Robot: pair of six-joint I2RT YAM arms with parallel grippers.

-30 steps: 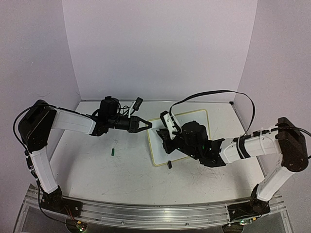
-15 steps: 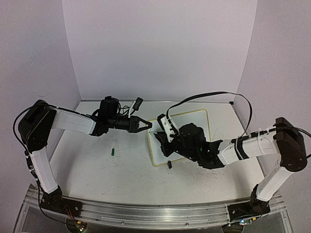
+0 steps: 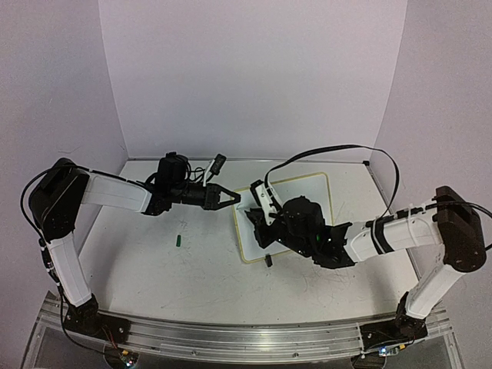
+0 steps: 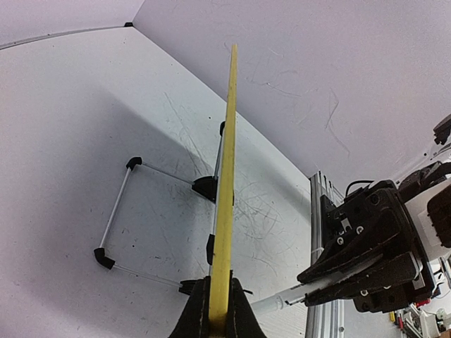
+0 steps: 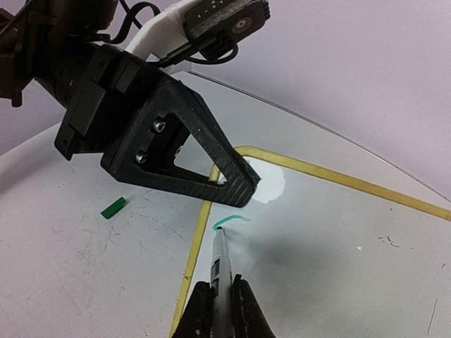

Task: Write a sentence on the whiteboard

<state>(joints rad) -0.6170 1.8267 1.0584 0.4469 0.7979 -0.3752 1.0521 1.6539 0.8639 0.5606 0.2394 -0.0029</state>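
Left end effector (image 3: 232,197) pinches the whiteboard (image 3: 249,244) at its far-left corner.

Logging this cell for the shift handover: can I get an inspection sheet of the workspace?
Surface: white table, lightly scuffed.
Job's things: small rounded white whiteboard with thin pale-yellow frame held above the table; one short green marker stroke near its corner.
Clutter: small green cap left of the board.
Claws: left claw shut on the board's frame; right claw shut on a slim grey marker pen, tip at the stroke.
Cables: black cable arching over the right arm.
Surroundings: plain pale walls; metal rail at the near edge.
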